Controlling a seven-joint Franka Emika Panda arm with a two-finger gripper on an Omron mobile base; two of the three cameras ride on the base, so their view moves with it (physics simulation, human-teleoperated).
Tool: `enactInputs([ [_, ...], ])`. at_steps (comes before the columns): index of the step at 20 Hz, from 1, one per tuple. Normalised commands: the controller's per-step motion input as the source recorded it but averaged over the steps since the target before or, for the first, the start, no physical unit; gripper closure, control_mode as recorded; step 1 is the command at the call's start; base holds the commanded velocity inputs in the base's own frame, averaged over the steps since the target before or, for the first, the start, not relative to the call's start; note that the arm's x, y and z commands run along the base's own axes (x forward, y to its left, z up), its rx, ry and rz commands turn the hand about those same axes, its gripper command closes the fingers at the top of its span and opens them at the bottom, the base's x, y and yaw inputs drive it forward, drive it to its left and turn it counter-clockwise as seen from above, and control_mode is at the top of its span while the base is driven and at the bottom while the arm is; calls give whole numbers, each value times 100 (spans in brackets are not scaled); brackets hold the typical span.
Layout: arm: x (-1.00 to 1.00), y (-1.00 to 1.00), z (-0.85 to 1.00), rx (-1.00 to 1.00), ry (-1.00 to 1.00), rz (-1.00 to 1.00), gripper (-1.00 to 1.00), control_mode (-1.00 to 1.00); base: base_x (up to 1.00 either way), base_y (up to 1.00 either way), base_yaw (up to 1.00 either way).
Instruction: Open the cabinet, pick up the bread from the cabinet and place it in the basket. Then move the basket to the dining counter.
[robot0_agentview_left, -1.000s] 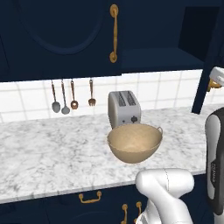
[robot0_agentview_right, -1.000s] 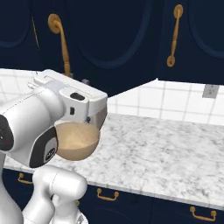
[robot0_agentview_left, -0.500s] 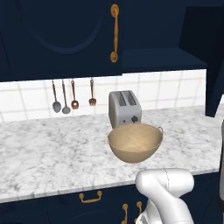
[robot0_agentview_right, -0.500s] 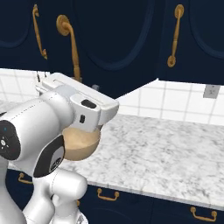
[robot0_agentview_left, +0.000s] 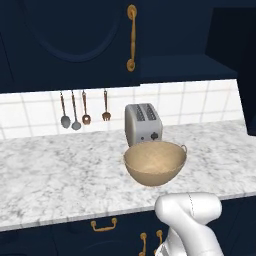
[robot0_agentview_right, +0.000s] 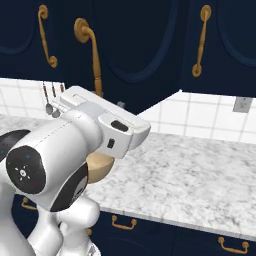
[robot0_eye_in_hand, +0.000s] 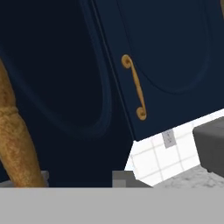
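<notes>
Gripper (robot0_eye_in_hand: 78, 179) is sitting right up at the cabinet (robot0_eye_in_hand: 65, 78) door w/ the upright brass handle (robot0_eye_in_hand: 15, 131) just left of its tips, jaw gap can't tell; basket (robot0_agentview_left: 155, 162) is resting on counter (robot0_agentview_left: 60, 170) below.

The dark navy cabinet (robot0_agentview_left: 75, 45) hung over the counter (robot0_agentview_left: 60, 170), one arched door swung partly out, its brass handle (robot0_agentview_right: 92, 55) upright. The tan woven basket (robot0_agentview_left: 155, 162) sat upright just before the toaster (robot0_agentview_left: 143, 124), holding nothing.
</notes>
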Motion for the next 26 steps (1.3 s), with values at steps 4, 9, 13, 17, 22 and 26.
enactInputs([
  [4, 2, -100, -25, 21, -3, -13, 100, -100, 0, 0, 0],
  [9, 4, -100, -26, 22, -5, -13, 100, -100, 0, 0, 0],
  [13, 11, -100, -31, 22, -12, -15, -100, -100, 0, 0, 0],
  [17, -31, -100, -7, 22, -23, -14, -100, -100, 0, 0, 0],
  [22, -100, -30, -2, 5, -26, -2, -100, -100, 0, 0, 0],
  [26, -100, 10, 7, 6, -28, 10, -100, -100, 0, 0, 0],
])
